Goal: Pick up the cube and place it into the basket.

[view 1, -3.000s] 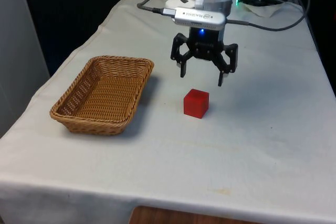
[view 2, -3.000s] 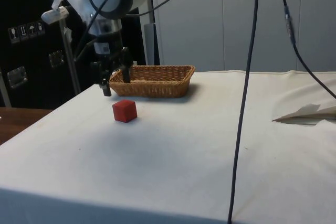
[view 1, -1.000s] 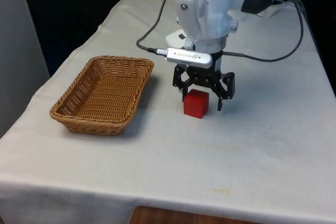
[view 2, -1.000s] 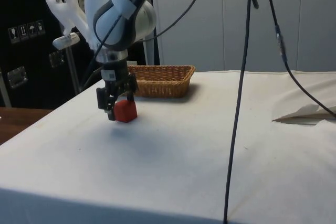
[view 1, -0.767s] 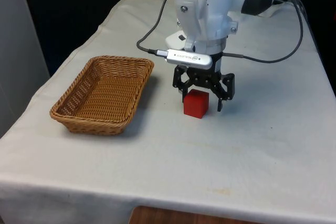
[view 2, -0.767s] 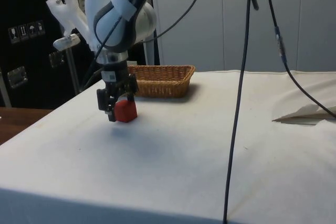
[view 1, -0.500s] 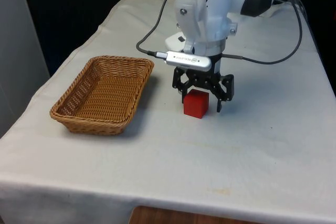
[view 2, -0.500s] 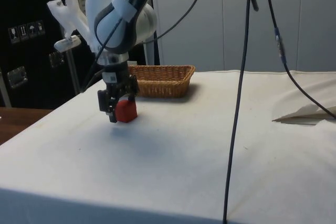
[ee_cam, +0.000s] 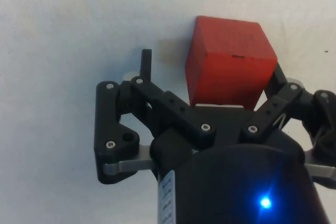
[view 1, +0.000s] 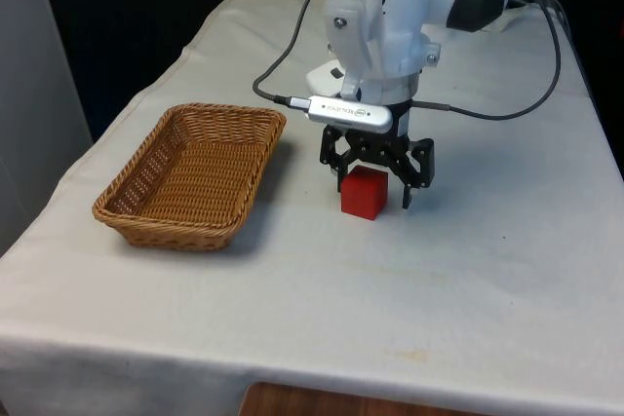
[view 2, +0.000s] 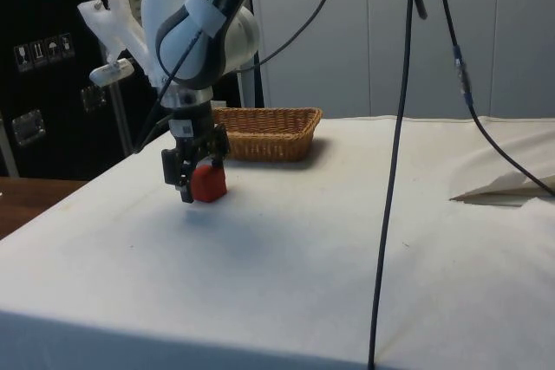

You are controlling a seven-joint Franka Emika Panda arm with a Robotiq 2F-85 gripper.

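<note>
On the white cloth table point(view 1: 468, 280), near its middle, your red cube point(view 1: 365, 191) sits flat on the cloth, not lifted. Your gripper point(view 1: 375, 187) is down around it, fingers spread wide and reaching almost to the cloth. Front view: one finger sits at the cube's far corner toward the front view's left, the other stands clear of the cube toward the front view's right, a strip of cloth showing between them. Wrist view: the cube point(ee_cam: 230, 61) lies off-centre between the fingers, close against the linkage on one side; the other finger point(ee_cam: 145, 64) stands well apart from it with bare cloth in the gap. Can't tell if the near-side finger is touching the cube. Nothing pinched.

Side view: gripper point(view 2: 192, 181) hangs straight down from the white arm point(view 2: 201, 28), cube point(view 2: 208, 184) partly behind the fingers, resting on the cloth.

Wicker basket point(view 1: 258, 124) sits on the cloth toward the front view's left of the cube, well apart from it, upright, nothing inside. In the side view the basket point(view 2: 260, 145) is behind the gripper.

Black cables point(view 2: 392, 171) hang down across the side view. Crumpled paper point(view 2: 512, 186) lies on the cloth at the far edge of the side view.
</note>
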